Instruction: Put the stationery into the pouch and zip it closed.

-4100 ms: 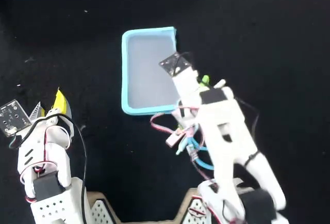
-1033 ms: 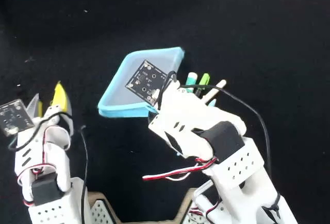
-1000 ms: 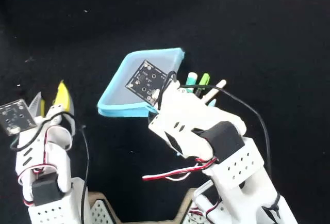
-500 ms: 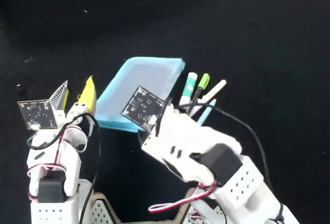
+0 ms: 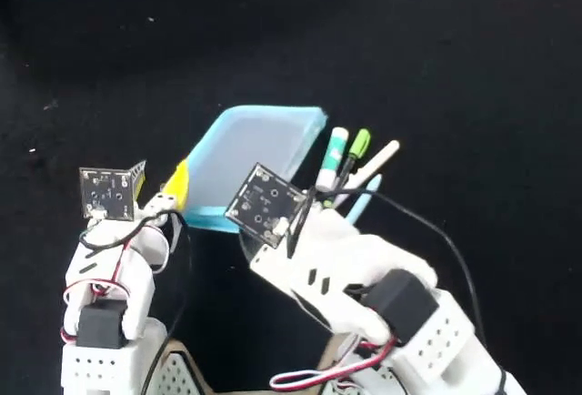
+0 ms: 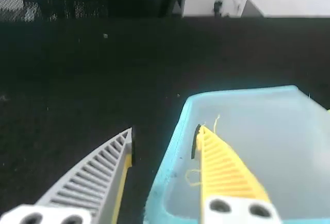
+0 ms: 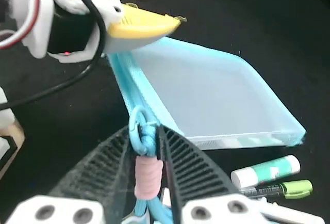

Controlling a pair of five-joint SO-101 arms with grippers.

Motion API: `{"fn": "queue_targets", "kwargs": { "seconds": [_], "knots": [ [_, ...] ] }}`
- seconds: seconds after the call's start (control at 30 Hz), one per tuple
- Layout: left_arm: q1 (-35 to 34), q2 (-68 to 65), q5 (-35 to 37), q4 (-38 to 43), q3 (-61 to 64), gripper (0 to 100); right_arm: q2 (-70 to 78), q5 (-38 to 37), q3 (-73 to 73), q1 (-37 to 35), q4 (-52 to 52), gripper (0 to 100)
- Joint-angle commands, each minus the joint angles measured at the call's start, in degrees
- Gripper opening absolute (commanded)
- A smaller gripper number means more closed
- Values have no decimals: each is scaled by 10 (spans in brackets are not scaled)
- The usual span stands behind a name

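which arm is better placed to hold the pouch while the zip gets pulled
Left. The left gripper, open, straddles the pouch edge, ready to clamp it; the right gripper is shut on the zip pull.

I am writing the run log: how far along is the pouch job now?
Done: nothing packed yet; the stationery lies on the table beside the pouch. In hand: the right end effector is shut on the zipper pull; the left end effector, open, straddles the pouch's edge. Left: put the stationery in and zip it closed.
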State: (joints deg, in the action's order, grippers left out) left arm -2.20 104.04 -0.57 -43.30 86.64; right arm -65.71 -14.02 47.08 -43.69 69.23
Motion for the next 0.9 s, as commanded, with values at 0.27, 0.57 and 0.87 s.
{"fn": "queue_targets", "kwargs": {
  "seconds": [0.27, 0.57, 0.87],
  "knots": [
    [36, 4, -7, -59, -7, 223, -9, 2, -10, 47, -156, 11],
    [116, 4, -4, -77, -8, 223, 65, 4, -58, 37, -171, 11],
    [118, 4, 74, -78, -25, 227, 153, 5, -129, -6, -169, 11]
  ]
}}
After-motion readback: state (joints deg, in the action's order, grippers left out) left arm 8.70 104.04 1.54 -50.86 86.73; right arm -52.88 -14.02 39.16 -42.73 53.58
